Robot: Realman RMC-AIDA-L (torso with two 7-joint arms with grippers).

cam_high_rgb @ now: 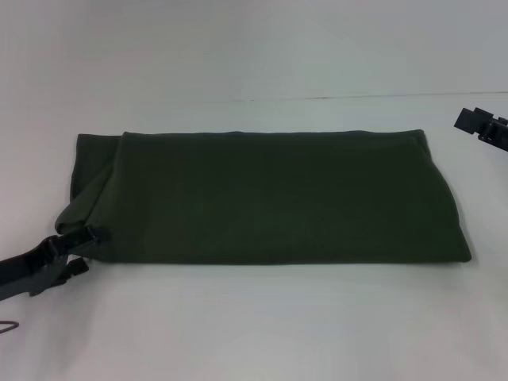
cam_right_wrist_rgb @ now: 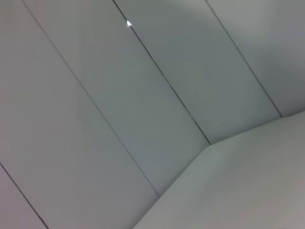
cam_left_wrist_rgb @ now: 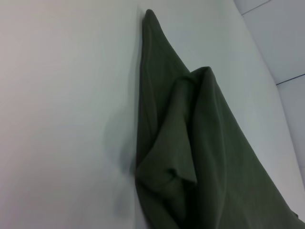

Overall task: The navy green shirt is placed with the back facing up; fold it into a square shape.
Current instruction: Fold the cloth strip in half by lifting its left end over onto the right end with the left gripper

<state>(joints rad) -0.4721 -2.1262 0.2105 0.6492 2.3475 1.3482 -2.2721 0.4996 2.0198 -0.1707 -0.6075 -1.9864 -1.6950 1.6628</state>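
The navy green shirt [cam_high_rgb: 270, 198] lies on the white table as a long, wide rectangle, plain side up. Its near left corner is bunched and pulled up off the table. My left gripper [cam_high_rgb: 87, 236] is at that corner, wide open. The left wrist view shows the shirt [cam_left_wrist_rgb: 190, 143] from close by, its gathered edge raised and casting a shadow on the table. My right gripper [cam_high_rgb: 480, 125] hangs at the far right, above the table and apart from the shirt's right end. The shirt does not appear in the right wrist view.
The white table [cam_high_rgb: 254, 333] extends in front of the shirt and behind it. The wall [cam_high_rgb: 238, 40] rises behind the table's far edge. The right wrist view shows only wall panels [cam_right_wrist_rgb: 119, 119] and a table corner [cam_right_wrist_rgb: 248, 191].
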